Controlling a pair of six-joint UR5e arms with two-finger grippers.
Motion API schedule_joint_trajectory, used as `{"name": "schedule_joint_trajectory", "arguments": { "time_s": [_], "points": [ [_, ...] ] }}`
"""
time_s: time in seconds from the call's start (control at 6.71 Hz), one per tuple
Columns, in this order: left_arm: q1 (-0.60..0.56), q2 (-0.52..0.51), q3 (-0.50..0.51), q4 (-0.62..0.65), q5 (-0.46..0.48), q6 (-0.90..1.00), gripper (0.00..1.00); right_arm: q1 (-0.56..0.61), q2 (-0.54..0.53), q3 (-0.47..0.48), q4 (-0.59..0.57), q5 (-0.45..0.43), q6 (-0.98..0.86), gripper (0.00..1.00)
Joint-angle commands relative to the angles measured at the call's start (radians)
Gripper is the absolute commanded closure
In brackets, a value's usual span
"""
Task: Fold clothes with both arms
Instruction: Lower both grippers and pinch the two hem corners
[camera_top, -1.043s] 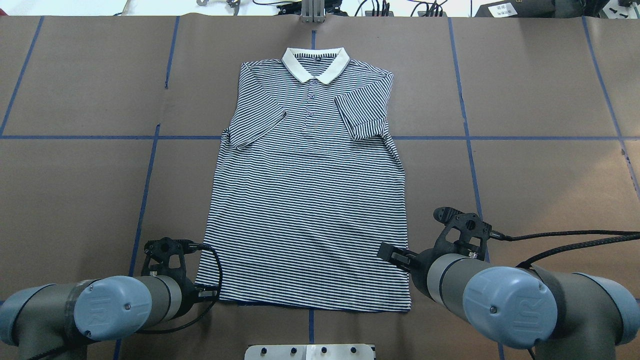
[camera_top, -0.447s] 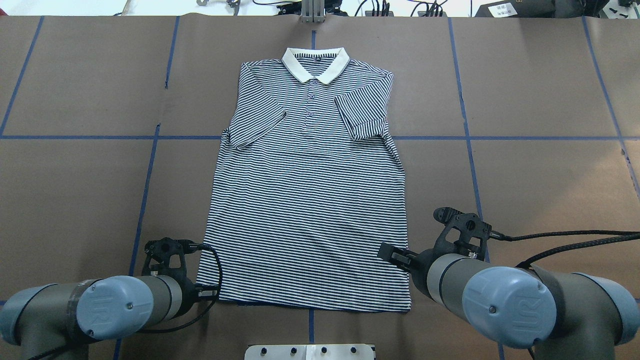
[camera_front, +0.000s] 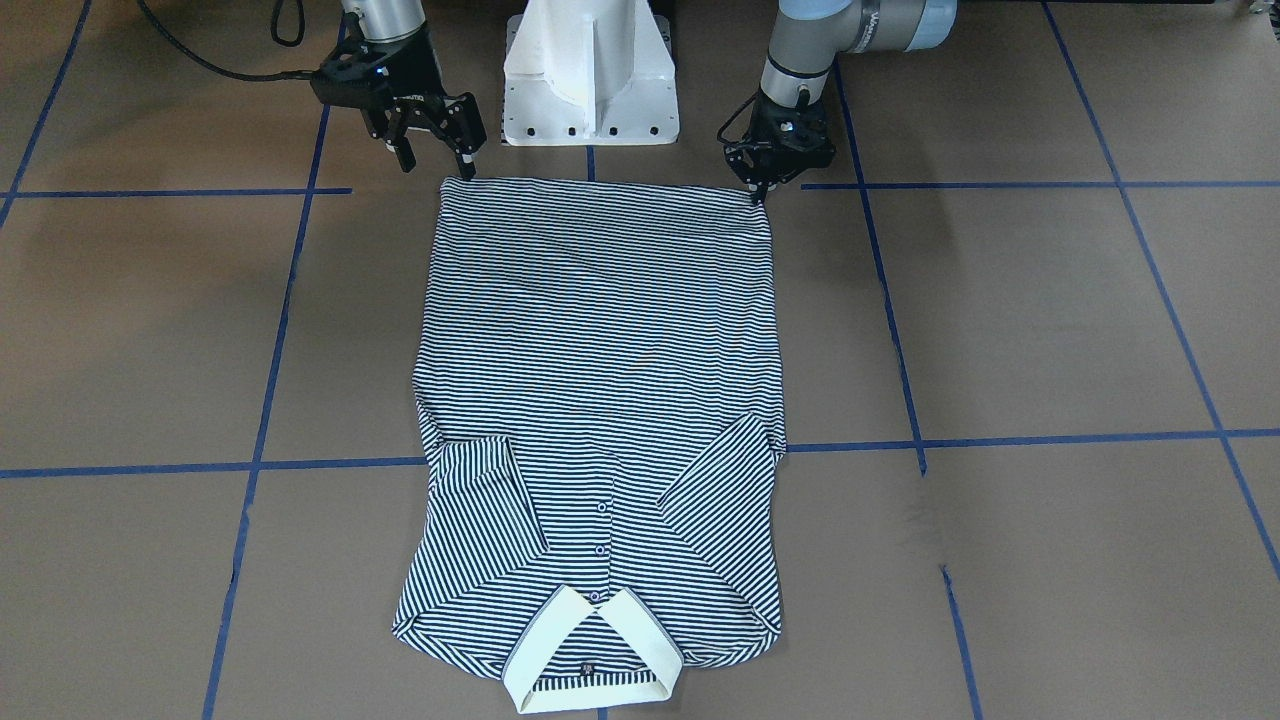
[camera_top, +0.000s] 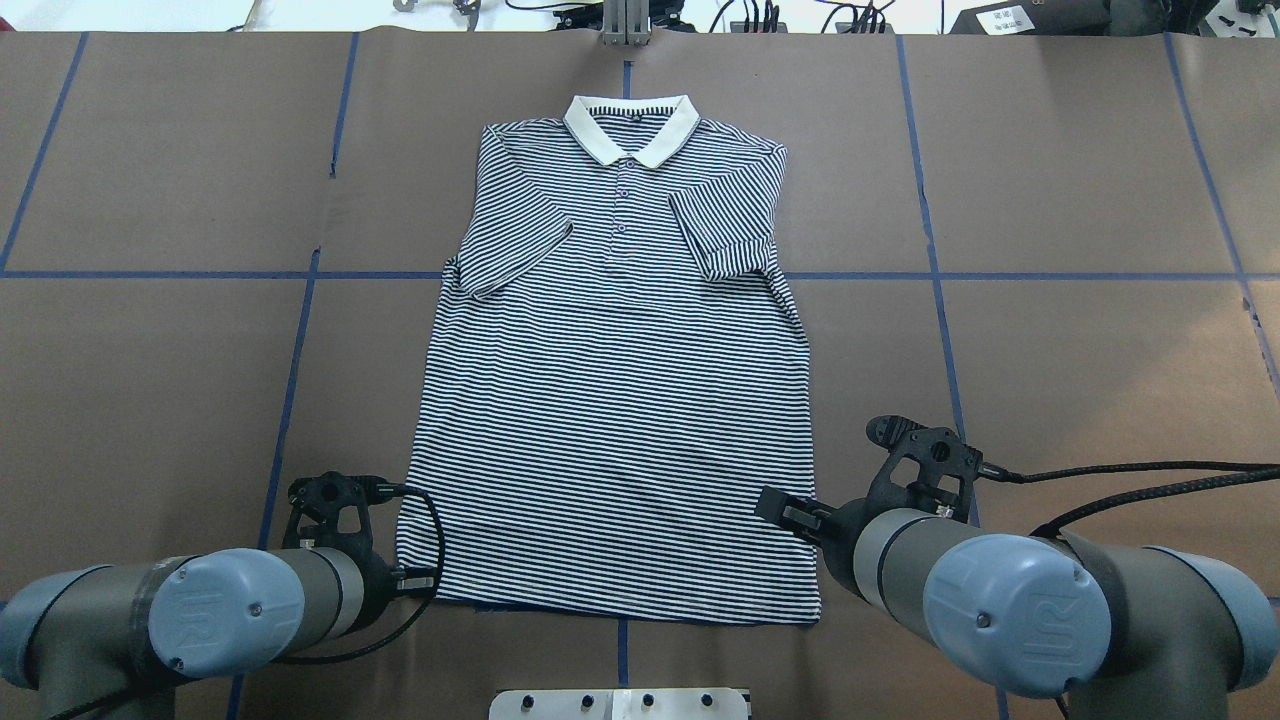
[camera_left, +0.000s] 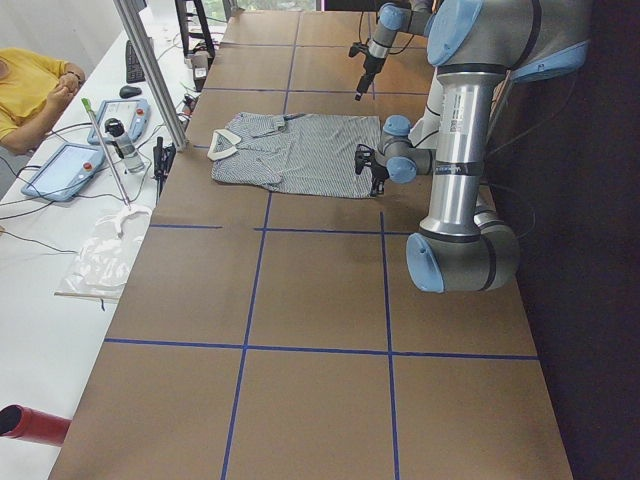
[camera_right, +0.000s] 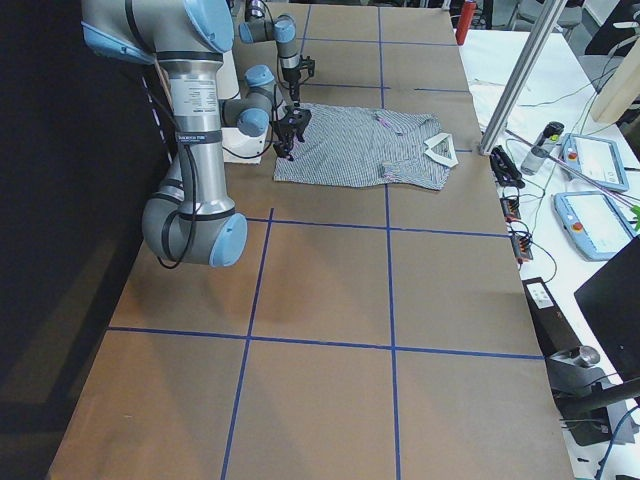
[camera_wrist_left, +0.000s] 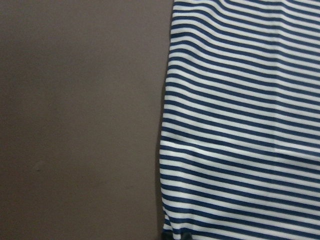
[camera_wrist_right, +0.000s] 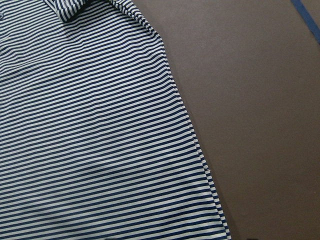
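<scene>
The striped polo shirt (camera_front: 600, 330) lies flat on the brown table, face up, with both sleeves folded in. Its cream collar (camera_top: 630, 130) points away from the robot. My left gripper (camera_front: 757, 190) is at the hem's left corner, its fingers close together and seemingly pinching the cloth. My right gripper (camera_front: 435, 162) is open beside the hem's right corner, with its fingertips well above the table. In the overhead view both grippers are visible. The left wrist view shows the shirt's side edge (camera_wrist_left: 240, 125), and the right wrist view shows its other side (camera_wrist_right: 90, 125).
The white pedestal base (camera_front: 590, 70) stands just behind the hem. Blue tape lines (camera_front: 1000, 440) cross the table. A metal post (camera_left: 150, 70) rises at the far edge near the collar. An operator in yellow (camera_left: 30, 90) and tablets (camera_left: 65, 170) are beyond it.
The shirt's lower left hem corner has barely moved. The left gripper has closed. The right arm has not moved.
</scene>
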Motion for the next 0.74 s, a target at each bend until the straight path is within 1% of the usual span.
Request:
{"name": "schedule_joint_trajectory", "arguments": {
  "time_s": [0.0, 0.15, 0.3, 0.6],
  "points": [
    [-0.014, -0.005, -0.045, 0.006, -0.004, 0.001, 1.0, -0.034, 0.013, -0.027, -0.002, -0.049, 0.081, 0.27],
    [-0.014, -0.009, -0.045, 0.006, -0.004, 0.001, 1.0, -0.06, 0.022, -0.056, -0.003, -0.051, 0.137, 0.45],
    [-0.014, -0.011, -0.045, 0.006, -0.004, -0.001, 1.0, -0.072, 0.019, -0.087, -0.003, -0.054, 0.153, 0.53],
    [-0.014, -0.015, -0.045, 0.006, -0.005, -0.001, 1.0, -0.109, 0.016, -0.113, -0.003, -0.068, 0.158, 0.52]
  ]
}}
